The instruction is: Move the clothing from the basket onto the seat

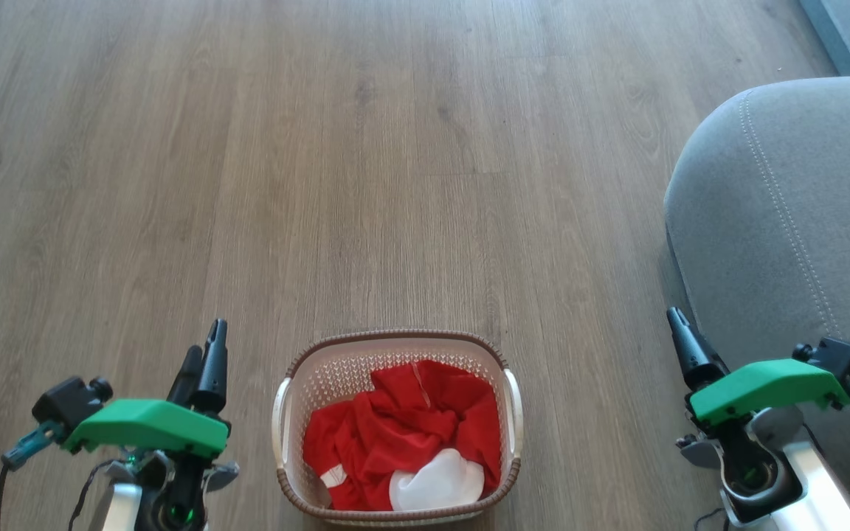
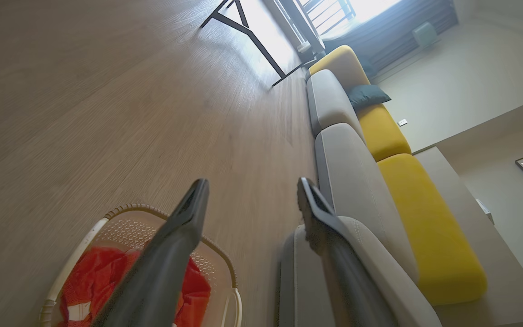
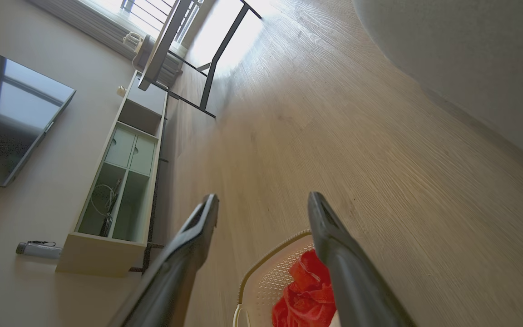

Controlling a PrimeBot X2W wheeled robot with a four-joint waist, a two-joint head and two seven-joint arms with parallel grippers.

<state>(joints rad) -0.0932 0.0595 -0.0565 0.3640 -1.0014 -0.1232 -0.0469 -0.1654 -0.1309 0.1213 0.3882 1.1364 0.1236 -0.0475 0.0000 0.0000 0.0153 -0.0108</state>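
Note:
The cream basket (image 1: 395, 337) stands on the wood floor between my arms, filled with crumpled red clothing (image 1: 403, 435) and a white cloth piece (image 1: 436, 483) at its near side. The grey seat (image 1: 786, 221), with its rounded corner and pale stitching, lies to the right. My left gripper (image 1: 207, 346) hovers left of the basket, open and empty, its fingers apart (image 2: 252, 186). My right gripper (image 1: 679, 324) sits beside the seat's edge, also open and empty (image 3: 263, 200), with the basket (image 3: 266, 272) off to its left.
Bare wood floor (image 1: 395, 147) stretches ahead. The sofa runs on with yellow back cushions (image 2: 425, 218) and a dark pillow (image 2: 368, 95). Black table legs (image 2: 248, 36) stand far off. A pale shelf cabinet (image 3: 120, 181) and a dark screen (image 3: 12, 122) line the opposite wall.

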